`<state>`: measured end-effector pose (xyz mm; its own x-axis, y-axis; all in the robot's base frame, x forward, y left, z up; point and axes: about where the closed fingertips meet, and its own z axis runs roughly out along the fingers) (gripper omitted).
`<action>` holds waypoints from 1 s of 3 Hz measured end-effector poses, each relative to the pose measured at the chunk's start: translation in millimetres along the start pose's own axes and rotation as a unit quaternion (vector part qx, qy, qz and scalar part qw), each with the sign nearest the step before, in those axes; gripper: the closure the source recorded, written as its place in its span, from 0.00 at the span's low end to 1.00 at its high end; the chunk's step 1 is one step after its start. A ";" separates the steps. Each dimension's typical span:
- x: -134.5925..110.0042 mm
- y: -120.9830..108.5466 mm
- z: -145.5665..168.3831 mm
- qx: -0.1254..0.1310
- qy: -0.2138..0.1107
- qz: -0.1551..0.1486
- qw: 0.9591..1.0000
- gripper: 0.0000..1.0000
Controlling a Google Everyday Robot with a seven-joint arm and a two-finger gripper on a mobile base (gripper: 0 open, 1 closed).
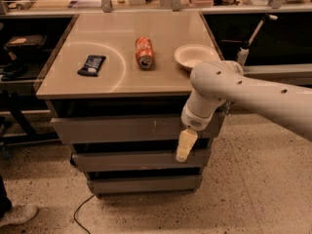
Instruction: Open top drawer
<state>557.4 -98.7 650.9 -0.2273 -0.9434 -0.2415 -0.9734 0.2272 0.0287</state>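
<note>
The top drawer (122, 129) is the widest grey front, just under the tabletop, with small white scuffs right of centre. Its front stands level with the cabinet and no inside shows. My gripper (185, 146) hangs down from the white arm (243, 89) in front of the cabinet's right part. Its cream tip lies over the lower edge of the top drawer and the gap above the middle drawer (126, 160). I cannot tell whether it touches the front.
On the tan tabletop (122, 77) lie a dark snack packet (91, 65), an orange can on its side (144, 52) and a white bowl (195, 56). The bottom drawer (141, 184) sits below. A cable (80, 211) and a shoe (17, 214) lie on the floor at left.
</note>
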 end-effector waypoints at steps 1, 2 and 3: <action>0.0 0.0 0.0 0.000 0.000 0.000 1.000 0.19; 0.0 0.0 0.0 0.000 0.000 0.000 1.000 0.42; 0.0 0.0 0.0 0.000 0.000 0.000 1.000 0.66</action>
<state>557.4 -98.7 650.8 -0.2273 -0.9434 -0.2415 -0.9734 0.2271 0.0288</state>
